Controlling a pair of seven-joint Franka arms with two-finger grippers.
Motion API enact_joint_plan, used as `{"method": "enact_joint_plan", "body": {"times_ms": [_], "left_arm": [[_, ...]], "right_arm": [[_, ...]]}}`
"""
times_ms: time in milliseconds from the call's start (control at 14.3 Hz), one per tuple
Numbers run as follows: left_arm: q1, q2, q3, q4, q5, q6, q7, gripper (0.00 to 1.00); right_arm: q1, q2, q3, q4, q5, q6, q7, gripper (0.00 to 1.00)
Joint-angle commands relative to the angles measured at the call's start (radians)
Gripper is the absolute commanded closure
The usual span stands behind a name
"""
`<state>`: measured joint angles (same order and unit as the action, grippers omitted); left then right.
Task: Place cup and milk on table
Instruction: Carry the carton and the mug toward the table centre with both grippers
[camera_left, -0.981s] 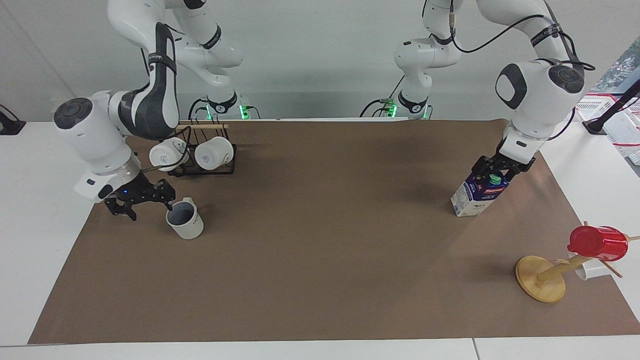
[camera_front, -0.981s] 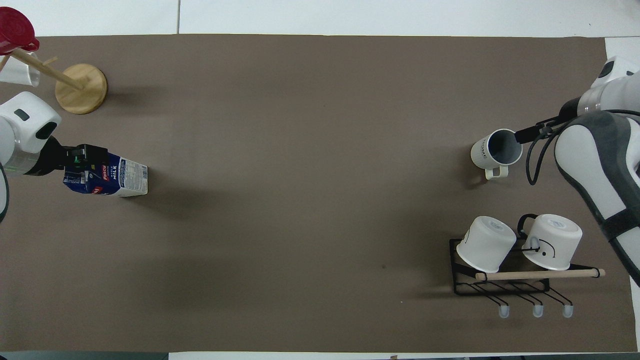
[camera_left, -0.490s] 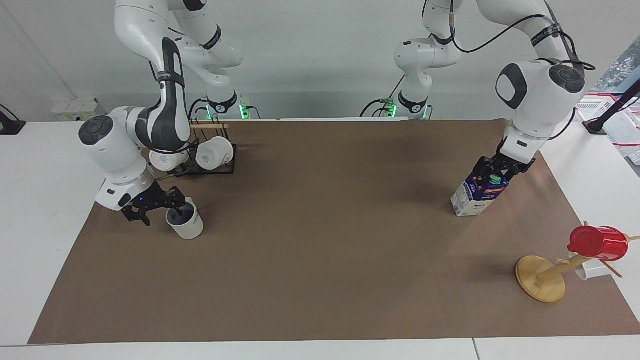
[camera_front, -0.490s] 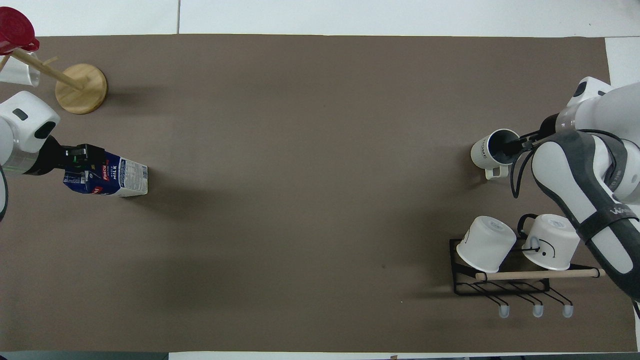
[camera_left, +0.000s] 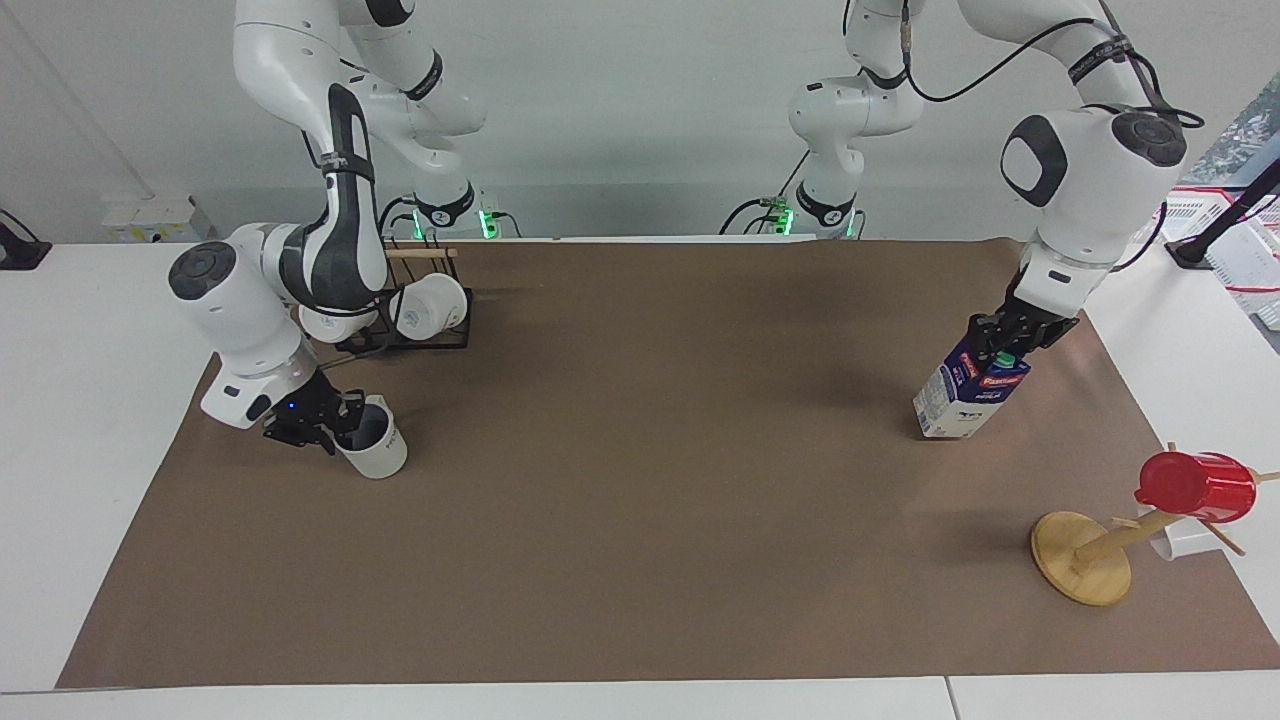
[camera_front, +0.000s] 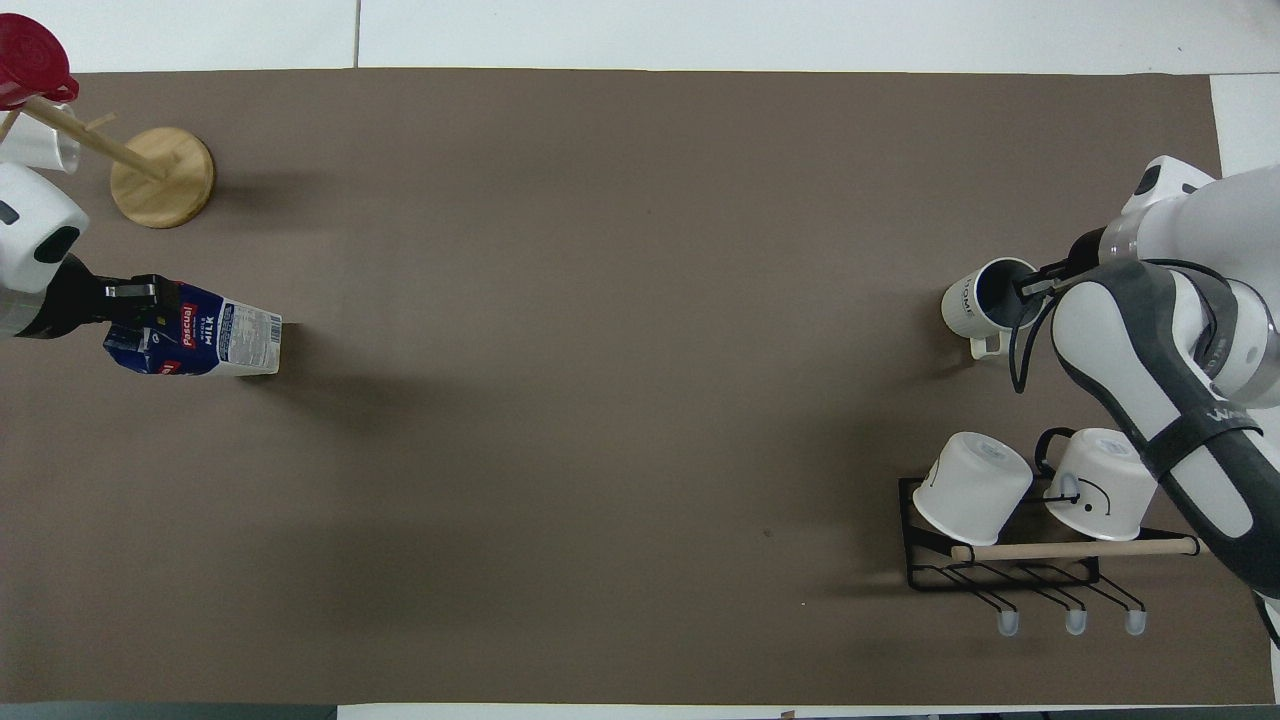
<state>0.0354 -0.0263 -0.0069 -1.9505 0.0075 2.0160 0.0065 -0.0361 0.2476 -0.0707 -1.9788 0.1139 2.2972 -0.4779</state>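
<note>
The cup (camera_left: 375, 450) (camera_front: 980, 300), white with a grey-blue inside, stands upright on the brown mat of the table (camera_left: 640, 470) (camera_front: 600, 350) at the right arm's end. My right gripper (camera_left: 335, 425) (camera_front: 1035, 288) is shut on its rim, with one finger inside the cup. The milk (camera_left: 965, 395) (camera_front: 205, 342), a dark blue carton with a green cap, is upright over the mat at the left arm's end. My left gripper (camera_left: 1005, 345) (camera_front: 130, 305) is shut on the carton's top. I cannot tell whether its base touches the mat.
A black wire rack (camera_left: 440, 338) (camera_front: 1000, 580) with two white mugs stands nearer to the robots than the cup. A wooden stand (camera_left: 1085, 555) (camera_front: 160, 175) carrying a red cup (camera_left: 1195, 487) sits farther from the robots than the milk.
Both grippers have shut. The right one moved from beside the cup onto its rim. The left one shifted the milk a little toward the left arm's end of the table.
</note>
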Motion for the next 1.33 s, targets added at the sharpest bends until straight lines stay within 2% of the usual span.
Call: {"method": "enact_joint_plan", "body": {"times_ms": [0,70,280,561,841,1051,1261], "left_arm": [[0.009,-0.017,-0.001,0.094,-0.015,-0.138,0.012,1.00],[0.009,-0.017,-0.001,0.122,-0.012,-0.179,0.010,1.00],[0.009,-0.024,-0.001,0.156,-0.011,-0.244,0.010,1.00],[0.009,-0.049,-0.001,0.147,-0.009,-0.312,0.010,1.00],[0.011,-0.049,-0.001,0.144,0.006,-0.301,0.012,1.00],[0.006,-0.046,-0.001,0.147,0.012,-0.296,0.010,1.00],[-0.008,-0.034,-0.011,0.166,0.034,-0.290,-0.006,1.00]], "right_arm": [[-0.001,0.002,0.003,0.047,0.030,-0.039,-0.019,1.00],[0.002,0.002,0.006,0.093,0.030,-0.098,-0.012,1.00],[0.099,0.002,0.009,0.225,0.009,-0.244,0.124,1.00],[0.269,0.007,0.009,0.219,-0.045,-0.184,0.364,1.00],[0.456,0.047,0.009,0.209,-0.152,-0.145,0.652,1.00],[0.533,0.082,0.009,0.209,-0.166,-0.121,0.774,1.00],[0.550,0.090,0.011,0.209,-0.163,-0.119,0.800,1.00]]}}
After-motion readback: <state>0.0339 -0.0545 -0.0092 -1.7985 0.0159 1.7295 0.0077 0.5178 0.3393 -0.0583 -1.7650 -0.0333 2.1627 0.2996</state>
